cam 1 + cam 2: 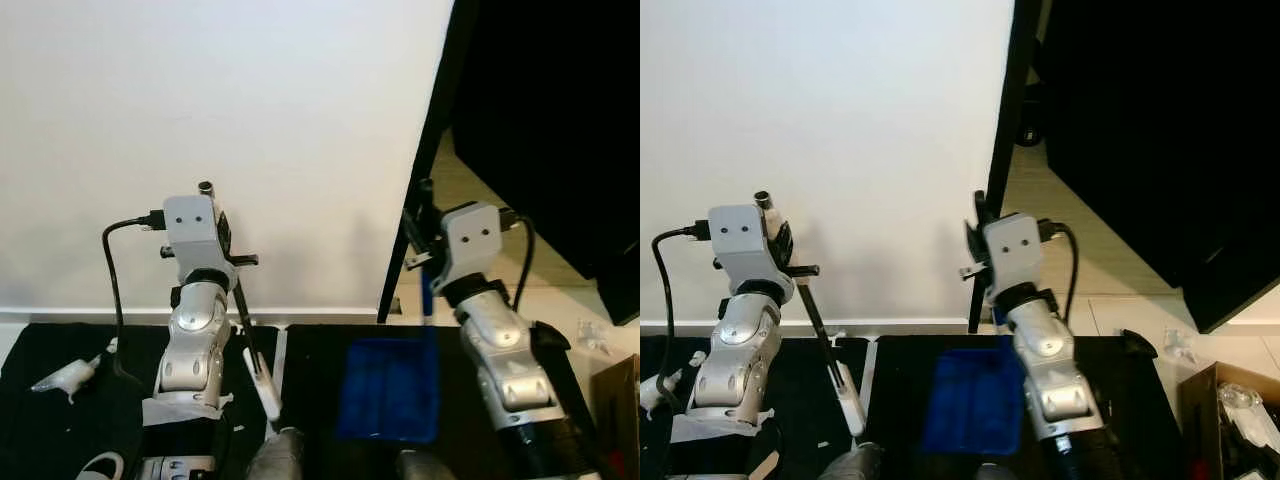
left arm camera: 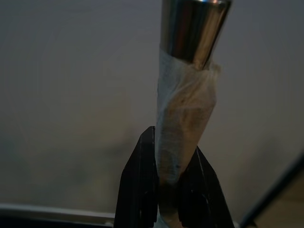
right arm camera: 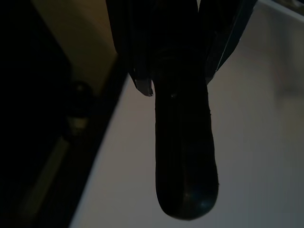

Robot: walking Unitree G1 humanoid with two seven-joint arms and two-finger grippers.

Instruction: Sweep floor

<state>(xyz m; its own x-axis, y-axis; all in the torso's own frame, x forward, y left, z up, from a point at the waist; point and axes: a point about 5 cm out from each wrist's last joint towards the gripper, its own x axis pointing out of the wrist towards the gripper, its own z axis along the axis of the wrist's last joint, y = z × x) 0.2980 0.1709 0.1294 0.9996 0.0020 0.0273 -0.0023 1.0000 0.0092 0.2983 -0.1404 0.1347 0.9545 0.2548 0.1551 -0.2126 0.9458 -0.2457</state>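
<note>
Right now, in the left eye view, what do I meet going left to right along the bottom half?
Crumpled white scrap → left arm, its gripper clamped on the taped broom handle → blue dustpan → right arm, its gripper on the dustpan's dark handle → clear plastic bit on the floor.

Plain white wall ahead, evenly lit, white baseboard along its foot. Black floor mat below, scattered with white scraps. Dark door frame edge slants down at right; large black panel beside it. Beige tiled floor beyond. Cardboard box at far right.
</note>
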